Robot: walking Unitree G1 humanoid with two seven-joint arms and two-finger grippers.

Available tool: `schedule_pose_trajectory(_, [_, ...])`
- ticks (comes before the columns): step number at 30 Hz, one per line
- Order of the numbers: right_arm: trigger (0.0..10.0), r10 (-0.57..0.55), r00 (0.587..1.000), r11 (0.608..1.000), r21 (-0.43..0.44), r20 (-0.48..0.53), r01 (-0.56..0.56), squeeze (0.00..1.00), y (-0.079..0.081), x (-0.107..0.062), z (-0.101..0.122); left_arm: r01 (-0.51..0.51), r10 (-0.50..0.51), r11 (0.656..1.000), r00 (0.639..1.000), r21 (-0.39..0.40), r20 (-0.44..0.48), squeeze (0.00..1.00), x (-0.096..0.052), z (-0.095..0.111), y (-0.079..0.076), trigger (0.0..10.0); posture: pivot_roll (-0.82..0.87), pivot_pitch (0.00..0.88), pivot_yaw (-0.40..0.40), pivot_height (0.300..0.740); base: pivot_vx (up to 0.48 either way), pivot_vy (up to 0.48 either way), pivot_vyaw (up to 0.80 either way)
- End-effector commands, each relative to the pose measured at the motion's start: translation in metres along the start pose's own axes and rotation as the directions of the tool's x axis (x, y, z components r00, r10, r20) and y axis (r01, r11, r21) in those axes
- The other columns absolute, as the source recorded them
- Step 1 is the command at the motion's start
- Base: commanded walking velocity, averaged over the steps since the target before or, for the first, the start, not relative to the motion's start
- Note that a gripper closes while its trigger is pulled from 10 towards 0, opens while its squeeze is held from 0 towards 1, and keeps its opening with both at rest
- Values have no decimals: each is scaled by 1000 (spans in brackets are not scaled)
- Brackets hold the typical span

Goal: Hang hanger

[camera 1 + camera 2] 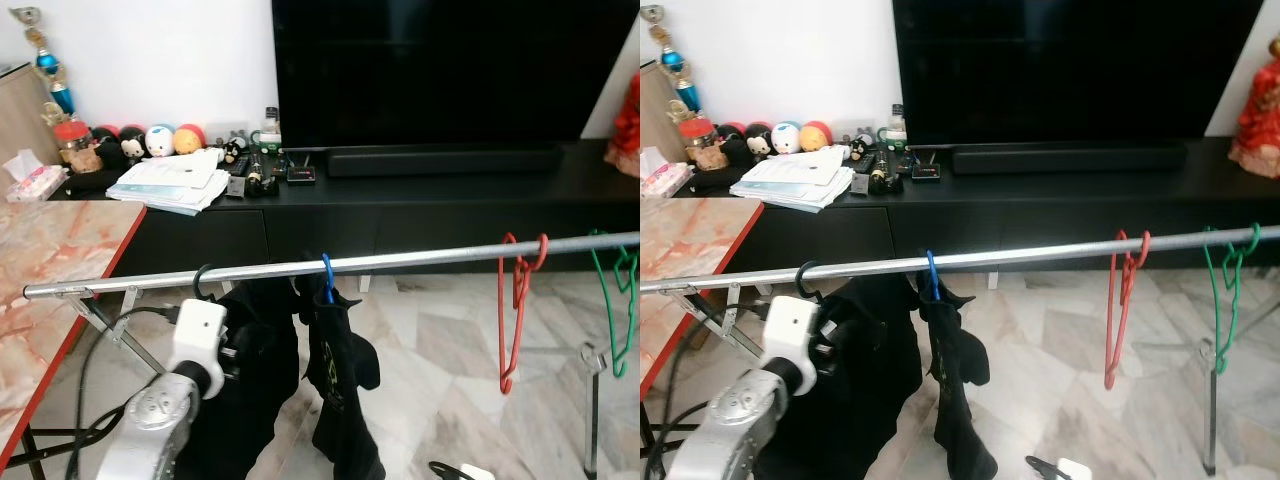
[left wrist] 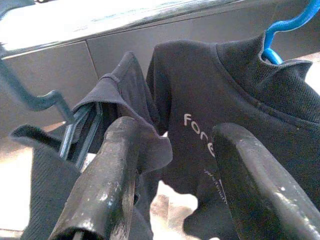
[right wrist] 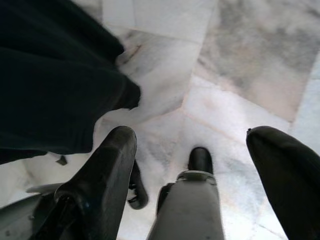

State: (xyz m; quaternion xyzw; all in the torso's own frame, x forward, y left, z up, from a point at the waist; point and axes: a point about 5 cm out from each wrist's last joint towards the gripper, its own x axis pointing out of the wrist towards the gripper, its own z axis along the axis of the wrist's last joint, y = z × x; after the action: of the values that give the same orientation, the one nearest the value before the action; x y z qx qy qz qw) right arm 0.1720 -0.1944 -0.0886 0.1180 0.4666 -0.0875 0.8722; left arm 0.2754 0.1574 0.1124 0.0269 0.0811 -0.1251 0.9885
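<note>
Left gripper [image 2: 172,175] fingers [image 2: 102,185] spread wide beside dark garment [image 2: 125,100].

Metal rail [image 1: 400,260] runs across the view, in front of the black TV cabinet [image 1: 420,205]. Hanging on the rail, from its left end: dark hanger [image 1: 203,280] with black garment [image 1: 250,370]; just right of it, blue hanger [image 1: 327,275] with black shirt [image 1: 340,380]; well to the right, bare red hanger [image 1: 517,300]; near the right end, bare green hanger [image 1: 618,300]. Marble floor [image 1: 450,370] lies below the rail. Red-edged marble table [image 1: 50,290] stands at the rail's left end.
</note>
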Motion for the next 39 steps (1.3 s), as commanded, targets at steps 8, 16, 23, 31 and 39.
schedule_pose_trajectory(8, [10000, 15, 1000, 1000, 3, 5, -15, 0, 6, 1, 2, 108, -108, 994, 994, 11, 16, 0, -5, 7, -3, 10000, 80, 56, 39, 740, 0, 0, 0])
schedule_pose_trajectory(16, [10000, 13, 1000, 1000, 9, 7, -13, 0, 6, 1, 2, 111, -111, 994, 994, -2, -14, 0, -3, 4, -6, 10000, 80, 67, 44, 740, 0, 154, 0])
schedule_pose_trajectory(23, [10000, 14, 1000, 1000, 16, 7, -14, 0, 7, 1, 1, 131, -131, 991, 991, 16, -22, 0, -3, 4, -8, 10000, 80, 73, 48, 740, 0, 312, 0])
schedule_pose_trajectory(31, [10000, 14, 1000, 1000, 16, 6, -15, 0, 7, 1, 0, 164, -163, 986, 986, 35, -17, 0, -6, 7, -10, 10000, 83, 71, 49, 740, 0, 0, 0])
schedule_pose_trajectory(39, [10000, 16, 1000, 1000, 14, 4, -16, 0, 7, 1, 0, 136, -135, 988, 991, 73, -15, 0, -4, 13, -6, 10000, 85, 59, 46, 740, 0, 0, 0])
